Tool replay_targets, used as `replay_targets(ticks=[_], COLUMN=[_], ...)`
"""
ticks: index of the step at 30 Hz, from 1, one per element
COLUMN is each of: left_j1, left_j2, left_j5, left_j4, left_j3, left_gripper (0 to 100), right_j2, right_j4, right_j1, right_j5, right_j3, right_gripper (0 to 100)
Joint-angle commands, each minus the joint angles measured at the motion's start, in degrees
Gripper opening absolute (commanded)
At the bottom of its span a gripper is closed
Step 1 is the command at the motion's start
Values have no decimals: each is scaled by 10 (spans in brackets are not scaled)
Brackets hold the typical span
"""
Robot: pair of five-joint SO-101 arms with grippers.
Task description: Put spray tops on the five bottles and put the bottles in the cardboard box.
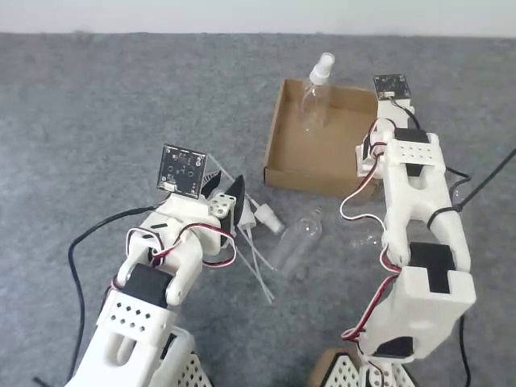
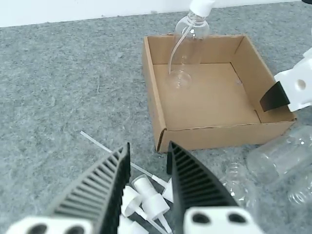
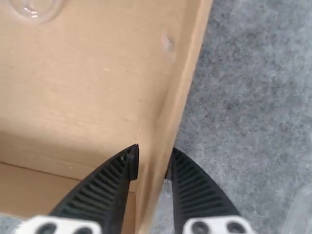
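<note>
A clear bottle with a white spray top (image 1: 316,95) stands upright in the far part of the cardboard box (image 1: 278,129). In the right wrist view, my right gripper (image 3: 153,155) has one finger on each side of the box's side wall (image 3: 185,97) and is closing on it. My left gripper (image 2: 148,152) is open just above a few loose white spray tops (image 2: 146,197) with long tubes, on the carpet in front of the box. An uncapped clear bottle (image 1: 297,238) lies beside those tops, and another (image 1: 363,239) lies next to the right arm.
Grey carpet covers the whole table. The right arm (image 1: 419,218) stretches along the box's right side. The loose spray tops' thin tubes (image 1: 260,262) trail toward the front. Open carpet lies left of the box.
</note>
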Motion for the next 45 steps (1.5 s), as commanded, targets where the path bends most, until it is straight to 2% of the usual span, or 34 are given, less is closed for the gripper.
replay_targets(ticks=[1,9,13,32,37,45], left_j1=[2,2,2,1,1,1], left_j2=[-8,-8,-8,-8,-8,-8], left_j5=[-8,-8,-8,-8,-8,-8], left_j4=[-14,-14,-14,-14,-14,-14], left_j3=[-4,-4,-4,-4,-4,-4], left_gripper=[110,109,109,109,109,109], right_j2=[-7,-7,-8,-14,-14,-13], right_j4=[4,5,5,37,53,115], right_j1=[3,4,3,6,21,62], right_j5=[-3,0,40,83,84,133], right_j3=[-4,-4,10,21,3,-53], right_gripper=[17,6,6,6,6,6])
